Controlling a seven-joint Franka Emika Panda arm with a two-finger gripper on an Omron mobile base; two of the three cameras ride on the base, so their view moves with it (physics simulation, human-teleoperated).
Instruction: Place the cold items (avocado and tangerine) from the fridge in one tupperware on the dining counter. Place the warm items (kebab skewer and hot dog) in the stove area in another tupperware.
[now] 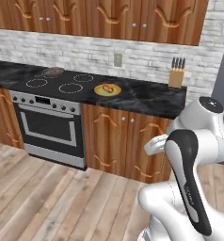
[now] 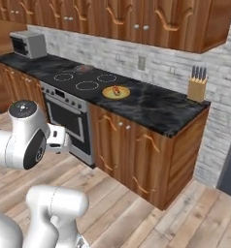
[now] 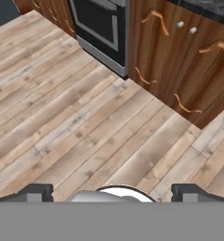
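Your pincer (image 3: 112, 192) hangs apart and empty above the wood floor (image 3: 62, 122), facing the oven (image 3: 99, 23) and lower cabinets (image 3: 189, 61). On the dark counter (image 1: 147, 96), just right of the stove (image 1: 62, 84), a yellow plate (image 1: 107, 89) carries warm food; you cannot tell which item. A knife block (image 1: 176, 77) stands at the counter's far right.

Yellow plate (image 1: 107, 90) on black marble counter (image 1: 147, 96), just right of stove burners (image 1: 70, 87), small orange-red food item (image 1: 108, 88) lying flat at its centre, type unclear
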